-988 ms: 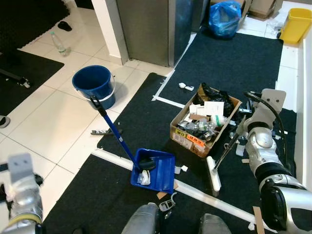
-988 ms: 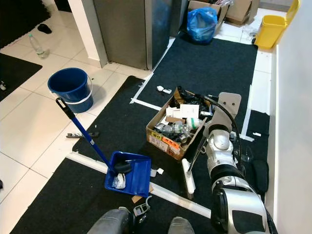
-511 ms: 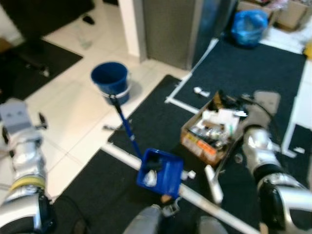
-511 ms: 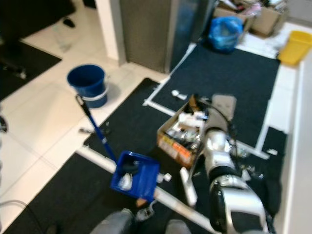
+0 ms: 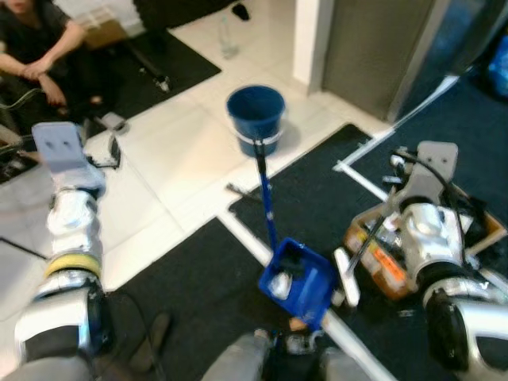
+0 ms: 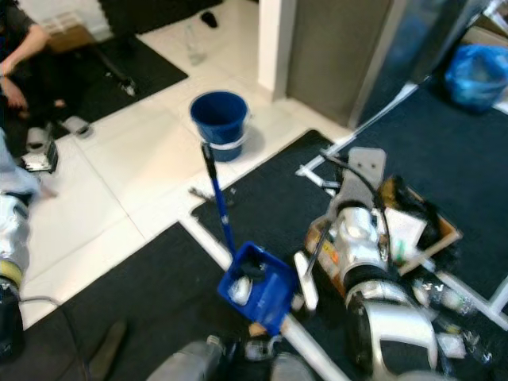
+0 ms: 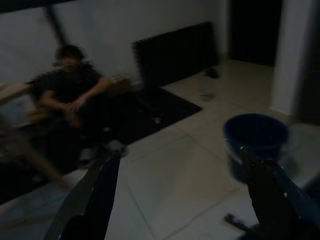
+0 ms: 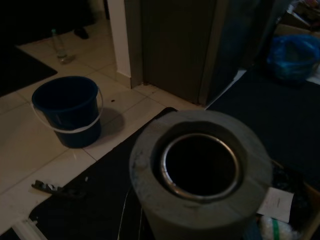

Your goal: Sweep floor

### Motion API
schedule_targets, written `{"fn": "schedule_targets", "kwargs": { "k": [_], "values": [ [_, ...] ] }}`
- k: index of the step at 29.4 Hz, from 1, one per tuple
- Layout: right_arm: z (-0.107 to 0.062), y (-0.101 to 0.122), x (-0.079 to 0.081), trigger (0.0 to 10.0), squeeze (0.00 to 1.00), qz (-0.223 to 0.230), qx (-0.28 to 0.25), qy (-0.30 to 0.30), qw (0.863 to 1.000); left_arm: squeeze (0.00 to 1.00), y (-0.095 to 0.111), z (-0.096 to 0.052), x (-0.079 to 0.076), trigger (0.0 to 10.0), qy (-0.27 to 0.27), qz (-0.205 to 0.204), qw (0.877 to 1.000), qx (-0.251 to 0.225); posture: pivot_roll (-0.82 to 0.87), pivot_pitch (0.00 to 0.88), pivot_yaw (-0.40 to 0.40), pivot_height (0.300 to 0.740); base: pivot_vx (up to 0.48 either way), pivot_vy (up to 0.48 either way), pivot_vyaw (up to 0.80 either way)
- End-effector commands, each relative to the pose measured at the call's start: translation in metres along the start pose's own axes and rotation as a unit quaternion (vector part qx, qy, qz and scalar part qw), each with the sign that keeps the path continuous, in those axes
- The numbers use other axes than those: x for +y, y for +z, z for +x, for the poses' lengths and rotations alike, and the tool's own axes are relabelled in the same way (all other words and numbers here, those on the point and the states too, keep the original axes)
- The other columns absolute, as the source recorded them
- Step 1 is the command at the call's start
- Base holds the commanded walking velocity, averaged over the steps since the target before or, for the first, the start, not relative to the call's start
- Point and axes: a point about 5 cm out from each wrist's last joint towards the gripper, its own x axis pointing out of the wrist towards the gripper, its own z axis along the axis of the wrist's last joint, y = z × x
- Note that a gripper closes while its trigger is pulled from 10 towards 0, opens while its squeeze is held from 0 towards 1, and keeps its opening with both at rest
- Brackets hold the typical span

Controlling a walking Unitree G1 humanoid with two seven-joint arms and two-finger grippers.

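Dustpan [image 5: 298, 279] rests on dark carpet [image 5: 198, 294] (beside white tiles [image 5: 167, 167]); gripper states unclear.

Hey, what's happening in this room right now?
A humanoid robot is sweeping up. Its right gripper holds a broom handle, with the broom head down on the dark mat beside a blue dustpan that already holds some scraps. A blue bucket stands on the tiles, and a person sits nearby.

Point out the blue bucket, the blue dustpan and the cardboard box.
blue bucket [image 5: 255, 119]: left eye view, its outer wall.
blue dustpan [image 5: 305, 279]: left eye view, its tray.
cardboard box [image 6: 435, 231]: right eye view, its rim.
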Motion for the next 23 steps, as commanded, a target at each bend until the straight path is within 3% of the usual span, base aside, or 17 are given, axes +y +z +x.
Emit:
{"fn": "schedule_targets", "kwargs": {
  "k": [1,4,11,23],
  "values": [
    [0.0,-0.001,-0.005,10.0,0.0,0.001,0.005,-0.015,1.0,0.0,-0.002,0.002,-0.014,10.0,-0.029,-0.018,0.999,-0.001,0.13,0.007,0.025,0.74,0.0,0.0,0.0],
    [0.0,-0.002,-0.006,10.0,0.0,0.001,0.005,-0.017,1.0,0.0,-0.005,0.002,-0.022,10.0,-0.054,-0.031,0.998,0.002,0.13,0.007,0.025,0.74,0.0,0.0,0.0],
    [-0.002,-0.005,-0.007,10.0,0.0,0.001,0.007,-0.022,1.0,0.0,-0.01,0.002,-0.036,10.0,-0.083,-0.037,0.996,0.01,0.12,0.022,0.029,0.74,0.0,-0.461,0.0],
    [-0.005,-0.008,-0.007,10.0,0.0,0.0,0.007,-0.026,1.0,0.0,-0.011,0.004,-0.047,10.0,-0.101,-0.053,0.993,0.01,0.11,0.034,0.037,0.74,0.0,0.0,0.0]
  ]
}}
